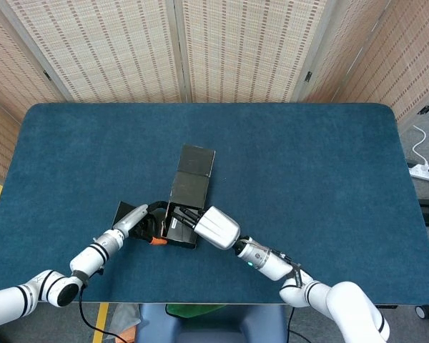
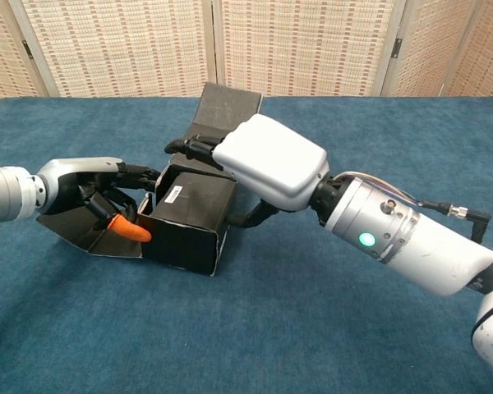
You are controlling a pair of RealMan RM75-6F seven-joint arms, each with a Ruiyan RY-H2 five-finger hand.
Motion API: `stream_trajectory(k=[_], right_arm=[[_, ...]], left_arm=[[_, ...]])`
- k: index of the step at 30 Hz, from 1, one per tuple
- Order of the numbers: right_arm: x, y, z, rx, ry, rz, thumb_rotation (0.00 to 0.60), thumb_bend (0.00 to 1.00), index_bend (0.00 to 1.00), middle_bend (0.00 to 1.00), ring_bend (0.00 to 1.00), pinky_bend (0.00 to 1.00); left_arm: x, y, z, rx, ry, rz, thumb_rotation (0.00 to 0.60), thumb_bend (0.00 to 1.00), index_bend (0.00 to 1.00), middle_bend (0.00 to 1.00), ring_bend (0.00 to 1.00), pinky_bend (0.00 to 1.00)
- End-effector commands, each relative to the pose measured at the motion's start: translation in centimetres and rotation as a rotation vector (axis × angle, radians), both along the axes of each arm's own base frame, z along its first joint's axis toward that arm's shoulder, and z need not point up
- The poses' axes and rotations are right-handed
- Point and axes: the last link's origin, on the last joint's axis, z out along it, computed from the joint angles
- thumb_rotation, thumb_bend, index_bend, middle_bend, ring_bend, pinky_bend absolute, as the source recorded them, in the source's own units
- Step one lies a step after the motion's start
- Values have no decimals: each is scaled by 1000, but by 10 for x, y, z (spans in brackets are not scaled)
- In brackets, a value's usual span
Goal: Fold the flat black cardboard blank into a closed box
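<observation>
On the blue-carpeted bench [image 1: 307, 164], fronting woven screens [image 1: 236, 50] (a power strip [image 1: 423, 171] lies beyond its right edge), the part-folded black cardboard box [image 2: 189, 222] sits near the front edge, left robot hand [image 2: 99, 197] gripping its open end, right robot hand [image 2: 267, 164] open over its top.

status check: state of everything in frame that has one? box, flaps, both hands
black cardboard box: partly folded, body standing on the table, not closed.
lid flap: raised, tilted up behind the body.
left side flap: open, spread low by the table.
left hand: fingers at the box's open left end.
right hand: held open over the box top, fingers above it.
</observation>
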Motion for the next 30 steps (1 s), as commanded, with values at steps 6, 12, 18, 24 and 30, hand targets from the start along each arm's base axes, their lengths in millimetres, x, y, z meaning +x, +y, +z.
stream_trajectory(k=[6, 12, 18, 24, 30], right_arm=[[-1, 0, -3, 7, 10, 9, 600, 164, 213, 310, 743, 1000], [-1, -1, -6, 21, 29, 2, 600, 249, 289, 346, 743, 1000], [-3, 1, -8, 41, 56, 3, 600, 309, 334, 371, 743, 1000], [-4, 2, -7, 56, 71, 5, 600, 310, 340, 373, 743, 1000], [-5, 2, -2, 67, 85, 13, 600, 311, 356, 369, 743, 1000]], left_arm=[[-5, 2, 0, -9, -15, 2, 600, 162, 223, 261, 600, 796], [-7, 1, -2, -6, -11, -6, 600, 162, 242, 268, 600, 797], [-9, 1, -4, 3, -9, -9, 600, 164, 289, 309, 600, 796], [-9, 0, -7, 4, -2, -14, 600, 164, 308, 319, 600, 794], [-10, 0, -8, 9, -4, -11, 600, 163, 315, 326, 600, 795]])
